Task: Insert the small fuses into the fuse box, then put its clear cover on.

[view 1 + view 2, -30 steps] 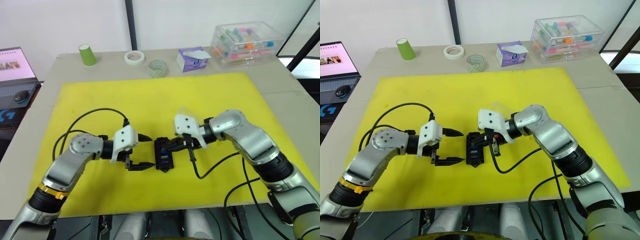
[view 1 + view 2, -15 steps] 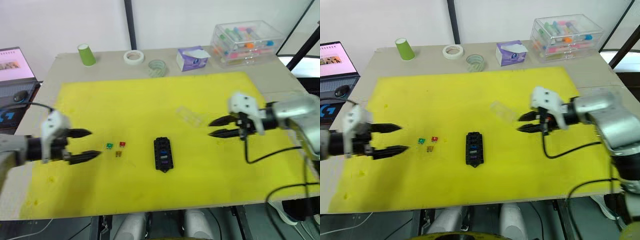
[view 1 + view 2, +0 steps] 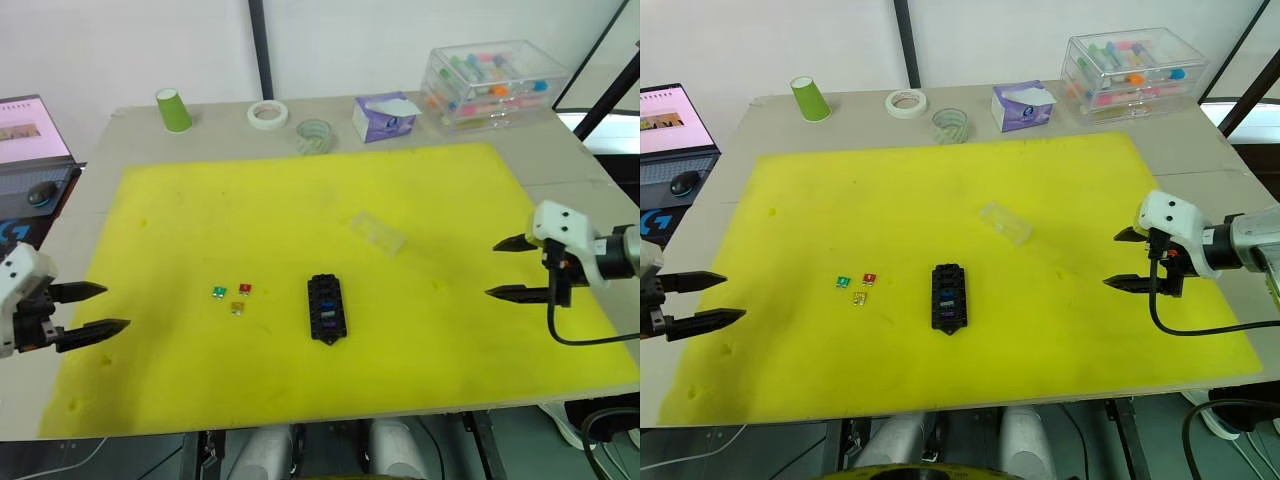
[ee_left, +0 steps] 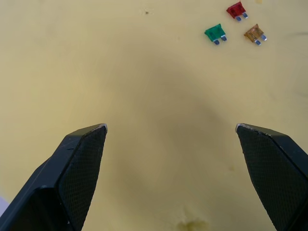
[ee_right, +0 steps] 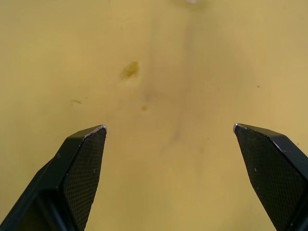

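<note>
- The fuse box (image 3: 327,308) lies flat near the middle of the yellow mat (image 3: 300,200), its long side running near to far, with some coloured fuses apparently already seated in its slots.
- Three loose blade fuses lie just to its left, close together but apart: a green fuse (image 3: 218,292), a red fuse (image 3: 245,288) and an amber fuse (image 3: 238,308). In the left wrist view they lie flat with their metal blades showing.
- The clear cover (image 3: 377,232) rests on the mat farther away and right of the box, well apart from it.
- The left gripper (image 3: 88,310) hovers at the mat's left edge, fingers spread wide and empty; the right gripper (image 3: 518,268) at the right edge is likewise spread and empty.
- Judgement: the fuses look very light, stiff and slick, likely to skid or flip when pinched; best taken across the coloured plastic body, blades left free.
- The cover looks thin and light; hold it by its long sides.
</note>
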